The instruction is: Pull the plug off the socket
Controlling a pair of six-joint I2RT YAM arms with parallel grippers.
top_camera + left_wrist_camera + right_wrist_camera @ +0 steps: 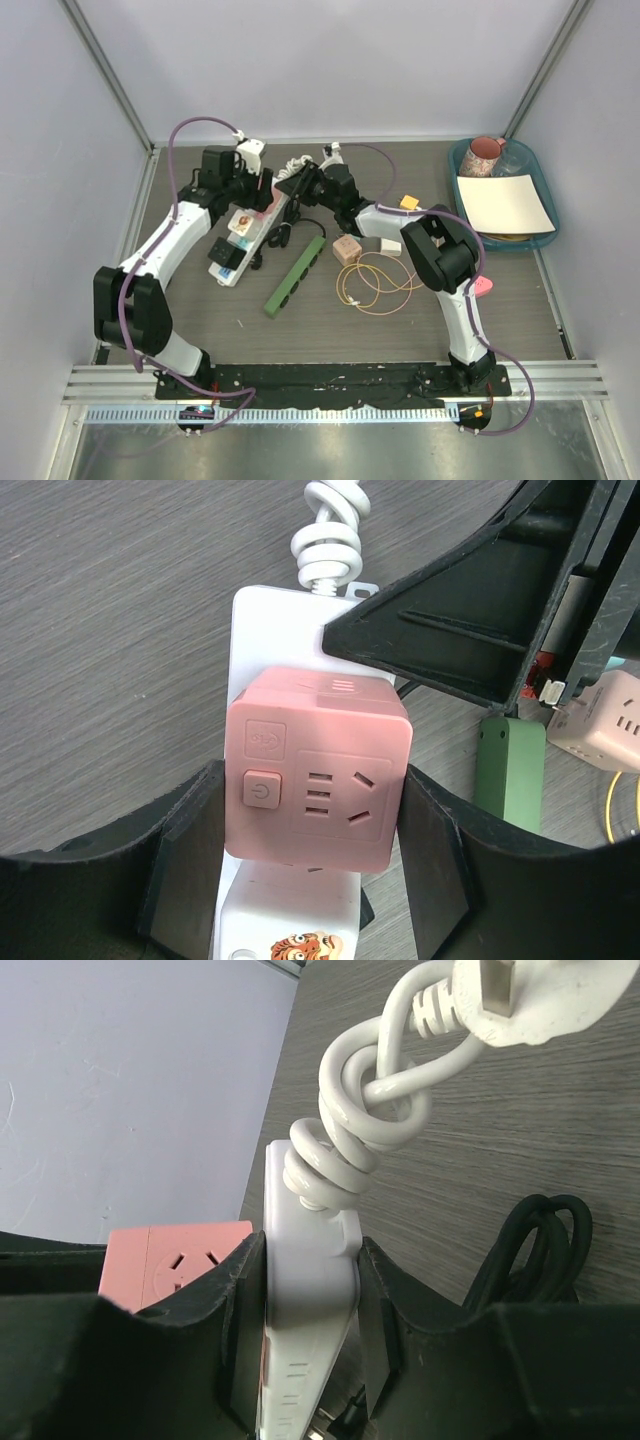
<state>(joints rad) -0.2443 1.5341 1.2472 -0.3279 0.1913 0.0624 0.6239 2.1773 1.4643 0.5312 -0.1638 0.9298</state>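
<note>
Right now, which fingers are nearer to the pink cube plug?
Left. The left fingers press the pink cube plug on both sides; the right fingers clamp the white power strip at its cord end, beside the plug.

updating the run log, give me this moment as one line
left gripper: shut on pink cube plug | right gripper: shut on white power strip | plug: seated on strip, not yet pulled
</note>
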